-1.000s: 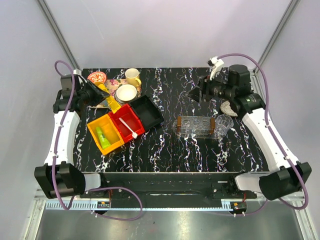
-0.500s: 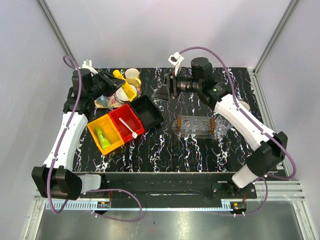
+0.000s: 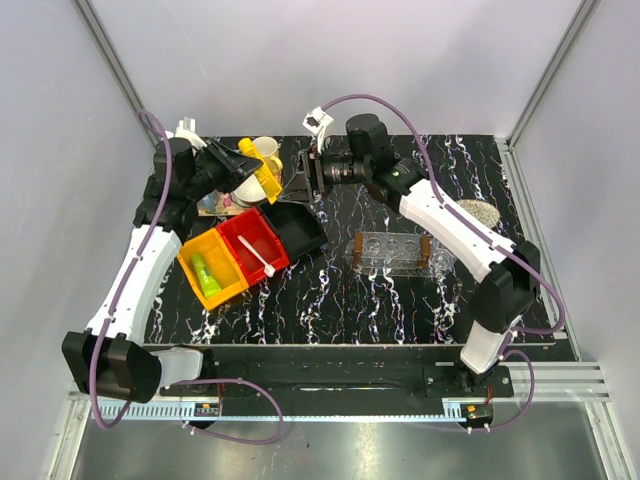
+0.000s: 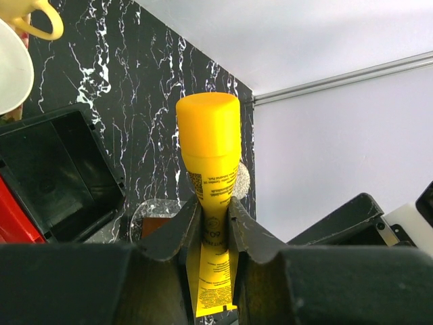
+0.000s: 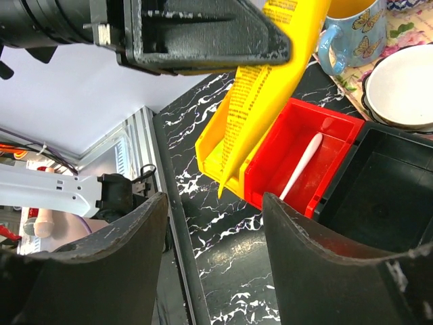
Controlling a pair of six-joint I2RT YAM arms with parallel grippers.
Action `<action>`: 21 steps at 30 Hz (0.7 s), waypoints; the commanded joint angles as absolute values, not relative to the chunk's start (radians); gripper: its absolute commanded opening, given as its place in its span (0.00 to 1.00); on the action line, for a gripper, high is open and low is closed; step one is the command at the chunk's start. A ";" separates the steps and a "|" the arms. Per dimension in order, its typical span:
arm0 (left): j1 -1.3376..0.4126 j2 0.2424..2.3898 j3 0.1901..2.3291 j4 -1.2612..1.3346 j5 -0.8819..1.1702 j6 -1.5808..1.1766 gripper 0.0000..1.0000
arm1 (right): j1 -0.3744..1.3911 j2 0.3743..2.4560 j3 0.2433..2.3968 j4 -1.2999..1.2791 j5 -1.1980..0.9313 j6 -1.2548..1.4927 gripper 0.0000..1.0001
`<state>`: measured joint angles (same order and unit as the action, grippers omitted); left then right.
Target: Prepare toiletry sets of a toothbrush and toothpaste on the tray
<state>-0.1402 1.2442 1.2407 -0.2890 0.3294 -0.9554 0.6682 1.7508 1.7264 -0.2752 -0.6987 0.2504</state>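
My left gripper (image 3: 248,165) is shut on the orange-yellow toothpaste (image 3: 262,182) and holds it in the air over the table's back left. In the left wrist view the toothpaste (image 4: 208,135) points cap-first away, pinched between both fingers. My right gripper (image 3: 296,182) faces it from the right, open and empty; its own view has the toothpaste (image 5: 270,88) just ahead of the gripper (image 5: 213,203). The white toothbrush (image 3: 257,256) lies in the red bin (image 3: 240,232). A lime green tube (image 3: 205,275) lies in the yellow bin (image 3: 190,262). A pale oval (image 3: 480,212), half under the right arm, looks like the tray.
An empty black bin (image 3: 300,228) adjoins the red one. Behind the bins stand a yellow mug (image 3: 266,150) and a white bowl (image 5: 406,81) on a floral tray. The clear three-hole rack (image 3: 392,250) sits right of centre.
My left arm lifted the orange-yellow toothpaste up and toward the back centre. The right arm swung left across the table from the back right until it faces the left gripper.
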 commanded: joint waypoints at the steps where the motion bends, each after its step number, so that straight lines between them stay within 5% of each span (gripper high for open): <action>1: -0.155 1.200 1.229 -0.210 0.318 -0.965 0.00 | 0.683 1.773 1.799 -0.262 -0.686 0.261 0.63; 15: -0.186 1.183 1.227 -0.215 0.304 -0.940 0.00 | 0.718 1.850 1.858 -0.296 -0.627 0.249 0.58; 21: -0.189 1.180 1.224 -0.216 0.304 -0.936 0.00 | 0.722 1.859 1.865 -0.305 -0.618 0.241 0.41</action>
<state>-0.1833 1.2198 1.2171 -0.2901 0.3176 -0.9417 0.7128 1.8565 1.8114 -0.3073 -0.6395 0.2516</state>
